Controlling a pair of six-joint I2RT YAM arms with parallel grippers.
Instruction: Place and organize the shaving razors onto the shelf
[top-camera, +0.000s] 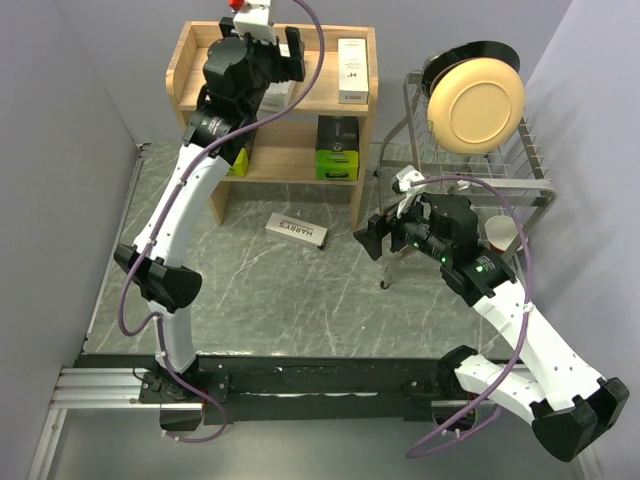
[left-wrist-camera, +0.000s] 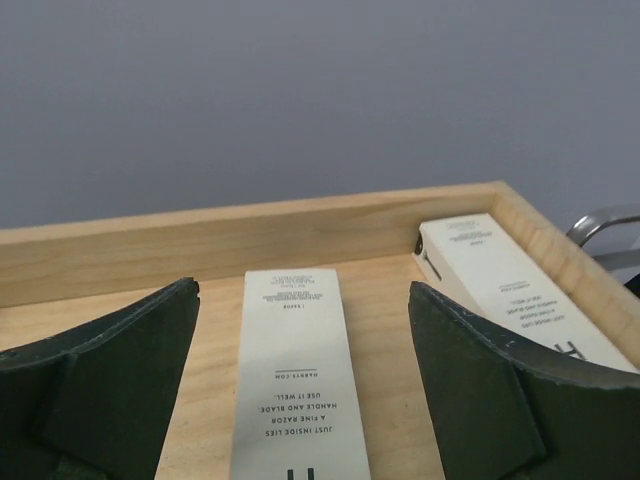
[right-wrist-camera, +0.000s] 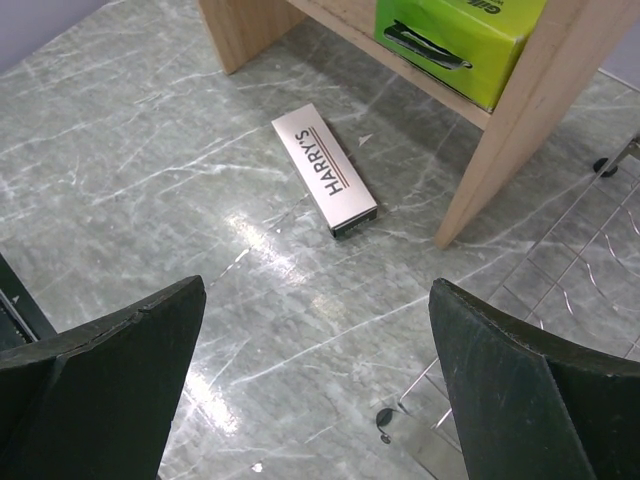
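Lying flat on the shelf (left-wrist-camera: 250, 240), a white box (left-wrist-camera: 290, 400) sits untouched between the spread fingers (left-wrist-camera: 110, 370) of the left gripper (left-wrist-camera: 303, 300); its near end is cut off.

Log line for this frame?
left jaws open over white box on shelf top | right jaws open, empty | Harry's box lying on table

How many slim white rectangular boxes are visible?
3 boxes: one under the left gripper, one further right, on the light wooden shelf's top; one on the marble table. The arm may hide more.
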